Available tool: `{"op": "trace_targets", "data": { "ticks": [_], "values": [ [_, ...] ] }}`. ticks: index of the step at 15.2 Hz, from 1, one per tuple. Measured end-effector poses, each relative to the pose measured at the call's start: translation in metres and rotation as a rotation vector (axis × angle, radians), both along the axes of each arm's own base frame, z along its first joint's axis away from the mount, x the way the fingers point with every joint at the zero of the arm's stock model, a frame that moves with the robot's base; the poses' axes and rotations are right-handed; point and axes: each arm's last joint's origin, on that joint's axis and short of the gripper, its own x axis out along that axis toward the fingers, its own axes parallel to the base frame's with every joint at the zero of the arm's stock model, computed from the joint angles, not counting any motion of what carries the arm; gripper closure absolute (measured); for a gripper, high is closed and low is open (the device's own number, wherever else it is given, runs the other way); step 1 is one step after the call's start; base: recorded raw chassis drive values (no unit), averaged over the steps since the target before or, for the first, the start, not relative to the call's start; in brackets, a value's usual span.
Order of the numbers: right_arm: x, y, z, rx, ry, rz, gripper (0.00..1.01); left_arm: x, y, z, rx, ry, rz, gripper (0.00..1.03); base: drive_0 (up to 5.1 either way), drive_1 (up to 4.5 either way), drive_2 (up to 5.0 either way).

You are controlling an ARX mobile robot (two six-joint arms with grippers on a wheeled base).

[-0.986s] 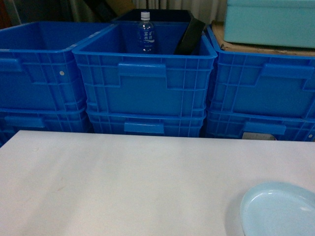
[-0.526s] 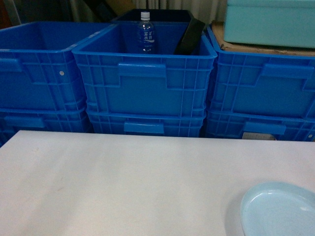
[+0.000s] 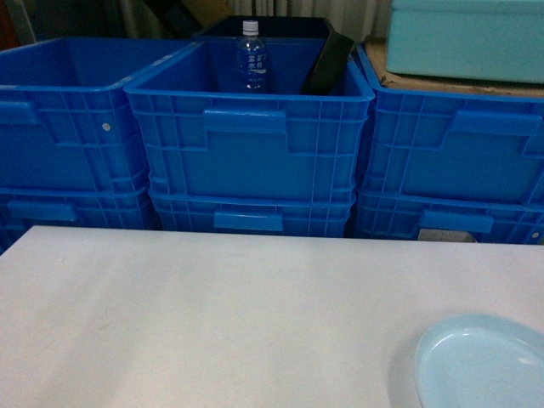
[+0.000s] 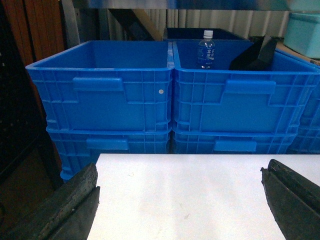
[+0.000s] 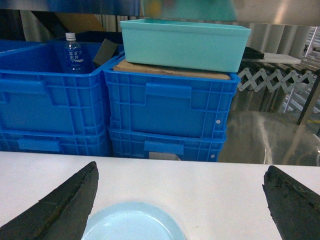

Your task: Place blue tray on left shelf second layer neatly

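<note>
Nearest, down at the right front corner of the white table (image 3: 212,314): the blue tray (image 3: 484,364), lying flat, partly cut off by the frame edge. Right over it in the right wrist view, the right claw (image 5: 180,200), spread wide, dark fingers (image 5: 60,210) either side of the tray (image 5: 132,222), gripping nothing, not touching the rim. Over on the left, the left claw (image 4: 182,200), also spread wide and holding nothing, just bare tabletop (image 4: 180,195) between its fingers (image 4: 70,205). No arms visible from the head camera.

Beyond the far table edge: a wall of blue crates (image 3: 251,136), stacked two high, three across. Standing upright in the middle top crate, a water bottle (image 3: 252,58), with a black slab (image 3: 327,61) leaning beside it to the right. Atop the right stack, a sheet of cardboard (image 5: 170,70) and a teal box (image 3: 467,38) resting on it. Farther right, seen from the right wrist: shiny steel surfaces (image 5: 265,135). Can't tell from here which shelf level is which.
</note>
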Motion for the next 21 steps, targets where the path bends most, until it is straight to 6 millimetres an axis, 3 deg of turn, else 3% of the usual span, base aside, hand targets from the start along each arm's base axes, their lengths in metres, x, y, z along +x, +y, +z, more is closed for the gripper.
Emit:
{"op": "trace_targets", "data": {
  "ticks": [2, 5, 9, 14, 21],
  "values": [
    [0.001, -0.010, 0.002, 0.004, 0.022, -0.011, 0.03, 0.000, 0.000, 0.000, 0.000, 0.000, 0.000, 0.05, 0.0, 0.00, 0.0],
    [0.004, -0.017, 0.020, 0.001, -0.002, -0.016, 0.03, 0.000, 0.000, 0.000, 0.000, 0.000, 0.000, 0.05, 0.0, 0.00, 0.0],
    [0.021, -0.024, 0.032, 0.008, 0.052, 0.017, 0.03, 0.000, 0.000, 0.000, 0.000, 0.000, 0.001, 0.05, 0.0, 0.00, 0.0],
    [0.035, -0.024, 0.015, -0.011, 0.224, 0.057, 0.03, 0.000, 0.000, 0.000, 0.000, 0.000, 0.000, 0.05, 0.0, 0.00, 0.0],
    [0.073, -0.029, -0.030, -0.082, 0.452, 0.094, 0.03, 0.000, 0.000, 0.000, 0.000, 0.000, 0.000, 0.05, 0.0, 0.00, 0.0]
  ]
}}
